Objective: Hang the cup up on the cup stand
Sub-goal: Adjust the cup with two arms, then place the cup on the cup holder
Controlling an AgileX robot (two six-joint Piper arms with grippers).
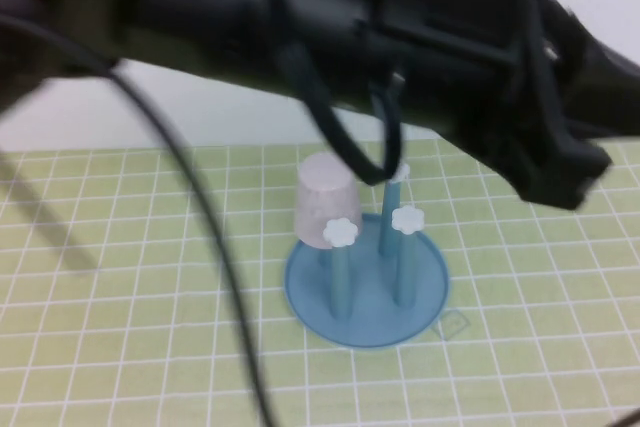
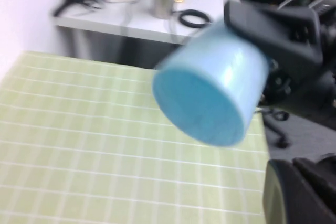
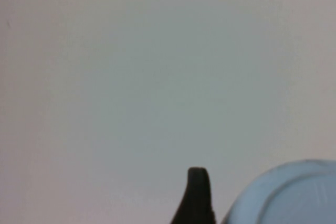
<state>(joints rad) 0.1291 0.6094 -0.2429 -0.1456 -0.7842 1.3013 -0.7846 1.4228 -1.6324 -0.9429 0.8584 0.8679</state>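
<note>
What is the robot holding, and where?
The right claw holds the blue cup by its side, above the table; the left claw, shut, holds nothing.

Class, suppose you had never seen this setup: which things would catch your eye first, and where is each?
A dark robot arm fills the top of the high view, above the blue cup stand mid-table, where a pale pink cup sits upside down on one peg. In the left wrist view, the right tool holds a light blue cup in the air over the green grid mat. The right tool faces a blank wall.
</note>
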